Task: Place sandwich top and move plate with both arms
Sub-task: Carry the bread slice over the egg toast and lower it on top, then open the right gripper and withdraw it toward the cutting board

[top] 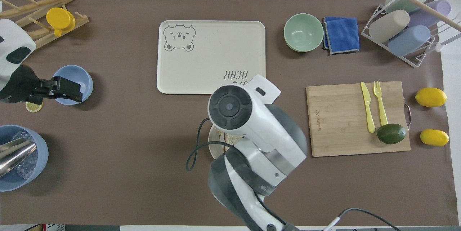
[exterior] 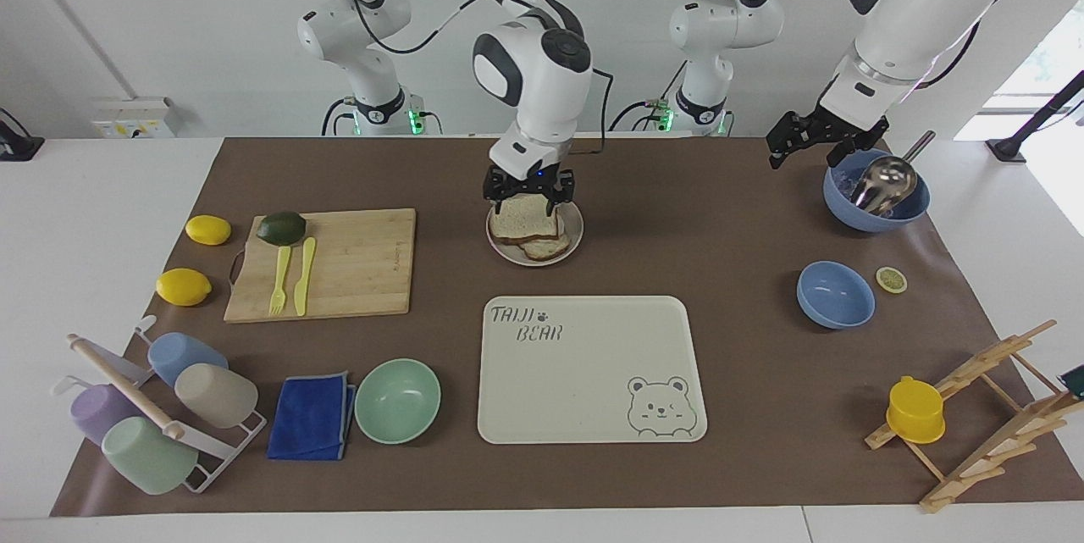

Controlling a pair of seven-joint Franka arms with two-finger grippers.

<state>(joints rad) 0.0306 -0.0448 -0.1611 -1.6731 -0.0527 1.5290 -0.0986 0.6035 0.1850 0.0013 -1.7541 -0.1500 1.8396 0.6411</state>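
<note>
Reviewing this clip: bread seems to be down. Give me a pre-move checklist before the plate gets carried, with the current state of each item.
1. Sandwich top lies flat on the stack on the plate: ok.
2. Right claw open, released from the bread: ok.
3. Right claw at the plate rim: not ok, it is over the bread.
4. Left claw at the plate: not ok, it is near the small blue bowl.
5. Tray has room: ok.

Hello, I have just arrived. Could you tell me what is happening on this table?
The right gripper hangs open over the plate, its fingers spread above the sandwich top, which lies on the stacked sandwich. The left gripper waits near the small blue bowl. The plate is not yet moved.
</note>
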